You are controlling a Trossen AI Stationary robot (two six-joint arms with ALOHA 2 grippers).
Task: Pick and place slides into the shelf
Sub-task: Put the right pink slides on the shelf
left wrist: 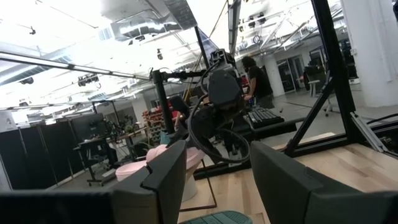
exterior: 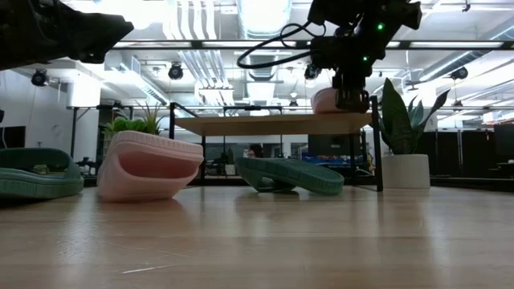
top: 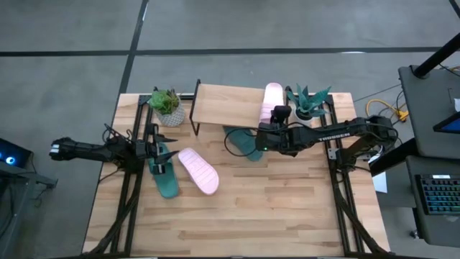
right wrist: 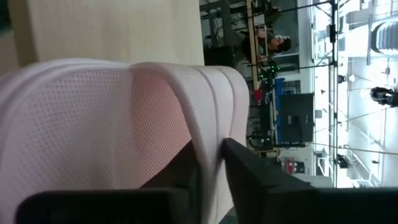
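Note:
The shelf (top: 228,105) stands at the table's far side. One pink slide (top: 272,101) lies on the shelf's right part, and my right gripper (top: 281,115) is shut on it; the low view shows both there too (exterior: 324,99). A green slide (top: 244,144) lies on the table, partly under the shelf's near edge. The other pink slide (top: 198,170) and the other green slide (top: 164,175) lie at the table's left. My left gripper (top: 155,148) hangs open above that green slide, touching nothing. My right gripper (right wrist: 211,155) pinches the pink slide's ribbed strap at its edge (right wrist: 200,134), one finger (right wrist: 180,171) under the strap and one (right wrist: 252,177) on its outer side. The fingers come in nearly sideways. The slide's sole lies on the shelf top.
Two potted plants stand at the shelf's ends, one on the left (top: 167,105) and one on the right (top: 310,102). Black frame rails (top: 129,187) run along both table sides. The near half of the table (top: 273,216) is bare wood. People stand in the room beyond.

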